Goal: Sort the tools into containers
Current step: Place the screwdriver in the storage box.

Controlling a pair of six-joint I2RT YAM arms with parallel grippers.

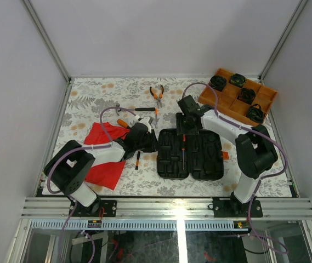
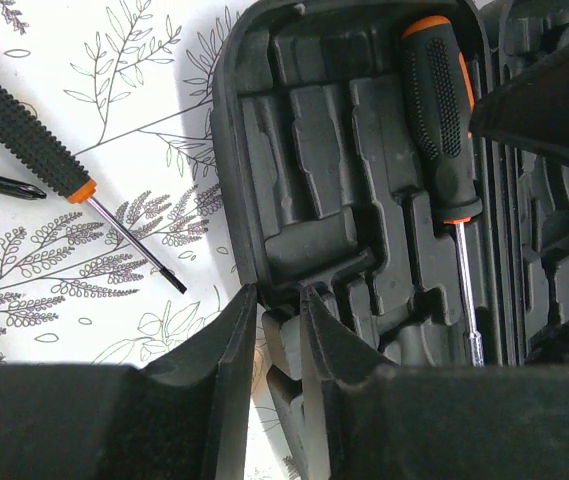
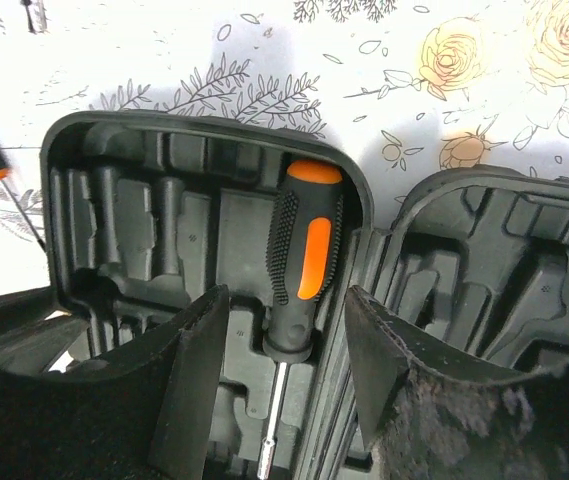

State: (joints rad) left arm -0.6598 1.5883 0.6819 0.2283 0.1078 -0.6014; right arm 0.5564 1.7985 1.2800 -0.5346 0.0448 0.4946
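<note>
right wrist: knurled orange-black screwdriver (image 3: 304,260), moulded case (image 3: 144,230)

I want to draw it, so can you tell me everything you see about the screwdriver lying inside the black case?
The screwdriver has a chunky black handle covered in little grip bumps, with an orange cap and an orange stripe. It looks like rubbery plastic. A thin, shiny metal shaft sticks out of one end. It lies flat in a moulded slot of the open case, close to the hinge in the middle. The right gripper hovers over the handle with a finger on each side, seemingly not touching it.
</note>
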